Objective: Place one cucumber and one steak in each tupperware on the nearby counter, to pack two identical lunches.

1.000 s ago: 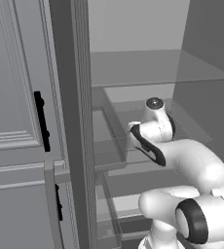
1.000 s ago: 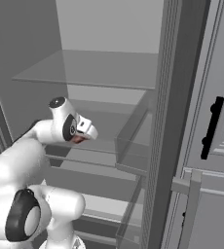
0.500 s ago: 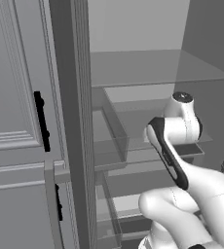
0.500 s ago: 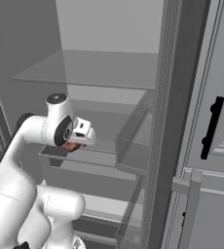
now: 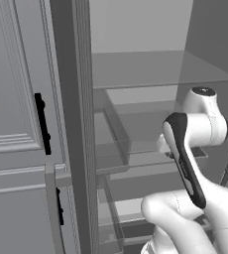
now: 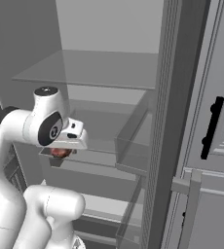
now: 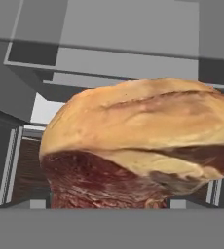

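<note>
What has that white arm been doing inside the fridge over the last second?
The arm has swung its hand toward the right of the fridge and lifted it slightly. The claw carries the steak, which fills the hand view close up. The glass shelves, the drawers and the cabinet door stayed put, and the cameras did not move.

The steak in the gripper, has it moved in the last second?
Yes. In the right base view the steak has moved left, away from the fridge's upright post, carried by the gripper.

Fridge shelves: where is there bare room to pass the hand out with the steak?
The upper glass shelf is bare. Right of the end effector holding the steak, the clear bin and door frame crowd the way.
</note>
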